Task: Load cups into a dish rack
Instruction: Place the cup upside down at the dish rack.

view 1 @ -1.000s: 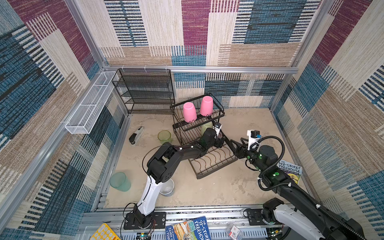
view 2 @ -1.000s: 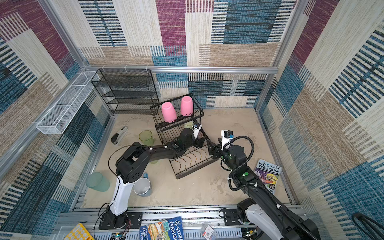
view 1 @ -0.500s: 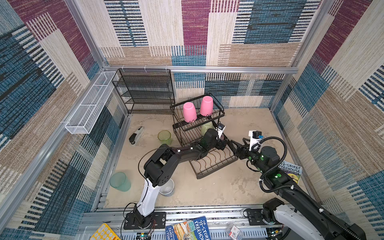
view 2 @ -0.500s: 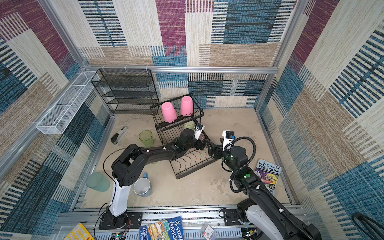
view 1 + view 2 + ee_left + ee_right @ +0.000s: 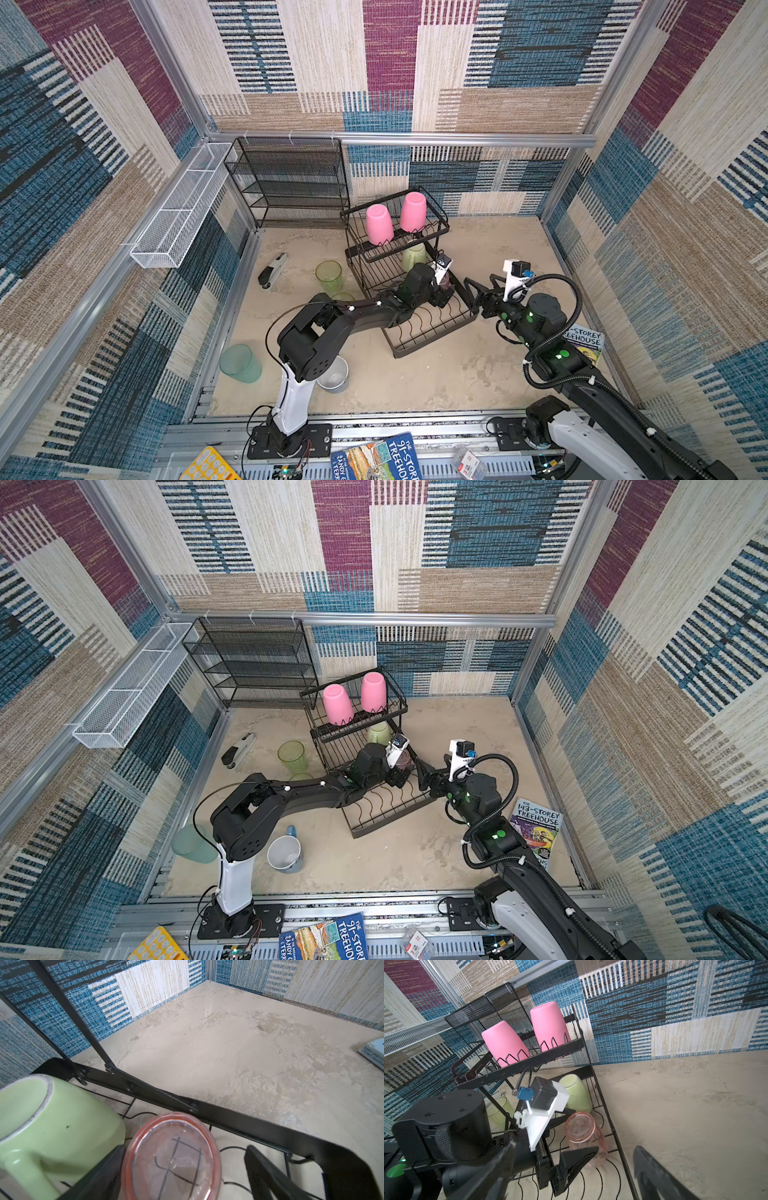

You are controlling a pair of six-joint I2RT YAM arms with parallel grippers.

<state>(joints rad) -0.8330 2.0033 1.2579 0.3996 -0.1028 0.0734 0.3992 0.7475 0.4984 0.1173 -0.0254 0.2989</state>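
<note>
Tight spot for the left gripper (image 5: 185, 1147): a clear pink plastic tumbler (image 5: 172, 1163) fills most of the gap between its spread jaws. A pale-green ceramic mug (image 5: 52, 1118) crowds in just beside one finger, and the rim bar of the black wire dish rack (image 5: 239, 1120) cuts across right ahead. Behind the mug, the upper basket (image 5: 517, 1068) with two opaque pink tumblers (image 5: 504, 1043) roofs things over. The right gripper (image 5: 478, 282), jaws wide too, hangs off to the right, well above that rim. Past it the beige tabletop (image 5: 228, 1043) is roomy, apart from a pale-blue book (image 5: 374, 1053) off to one side.
</note>
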